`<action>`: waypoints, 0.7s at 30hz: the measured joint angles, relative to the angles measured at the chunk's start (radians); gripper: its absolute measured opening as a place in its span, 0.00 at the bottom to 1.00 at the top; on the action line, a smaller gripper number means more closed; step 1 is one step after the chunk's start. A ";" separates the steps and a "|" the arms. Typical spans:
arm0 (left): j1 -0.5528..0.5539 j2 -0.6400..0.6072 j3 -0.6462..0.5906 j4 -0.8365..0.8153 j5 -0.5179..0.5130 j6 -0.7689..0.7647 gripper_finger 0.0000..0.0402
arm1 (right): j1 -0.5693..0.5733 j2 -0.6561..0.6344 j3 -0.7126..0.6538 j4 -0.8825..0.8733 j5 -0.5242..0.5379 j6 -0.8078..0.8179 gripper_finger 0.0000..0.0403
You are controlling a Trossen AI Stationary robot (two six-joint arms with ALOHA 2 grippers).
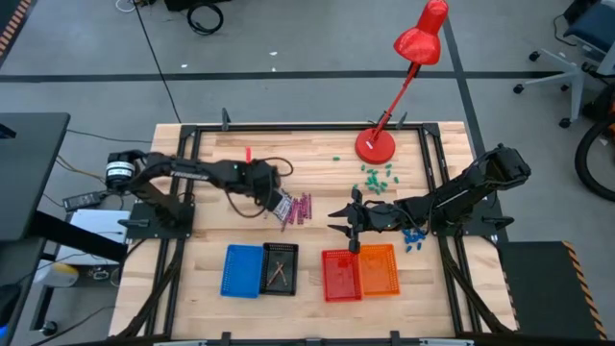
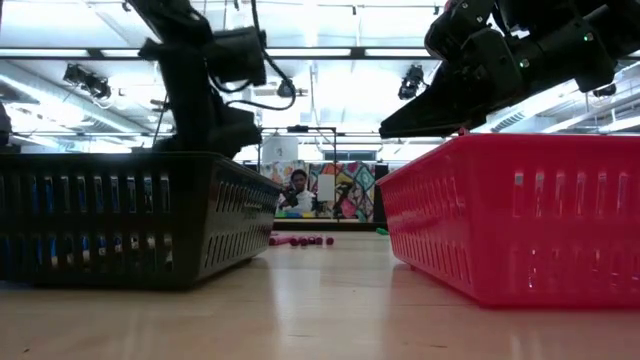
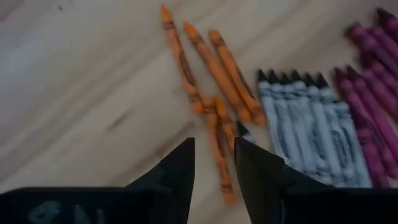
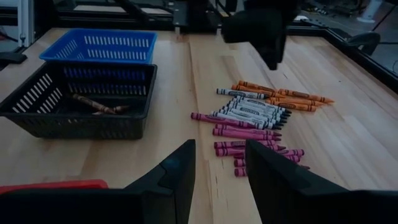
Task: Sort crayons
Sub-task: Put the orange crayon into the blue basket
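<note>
The crayons (image 4: 255, 118) lie flat on the table in loose groups. In the left wrist view they are orange (image 3: 208, 68), grey-white (image 3: 311, 124) and purple (image 3: 367, 93). My left gripper (image 3: 214, 171) hangs open just above the orange group. One orange crayon (image 3: 219, 155) shows in the gap between its fingers, untouched. The right wrist view shows this gripper (image 4: 267, 37) clear of the pile. My right gripper (image 1: 346, 219) waits open to the right of the crayons, above the red basket's far edge, holding nothing.
Along the near side stand a blue basket (image 1: 244, 270), a black basket (image 1: 280, 267) with brown crayons (image 4: 93, 102) inside, a red basket (image 1: 341, 275) and an orange basket (image 1: 379, 268). A red lamp (image 1: 375, 144), green bits (image 1: 375, 178) and blue chunks (image 1: 413, 238) are farther right.
</note>
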 joint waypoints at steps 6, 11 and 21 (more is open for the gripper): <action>0.067 0.062 0.000 0.083 -0.003 0.073 0.31 | -0.001 0.000 0.000 -0.006 0.007 -0.004 0.36; 0.103 0.102 0.000 0.170 -0.010 0.135 0.31 | -0.001 0.000 0.000 -0.009 0.008 -0.005 0.36; 0.182 0.182 0.000 0.236 0.000 0.200 0.31 | -0.003 0.000 0.000 -0.028 0.011 -0.007 0.36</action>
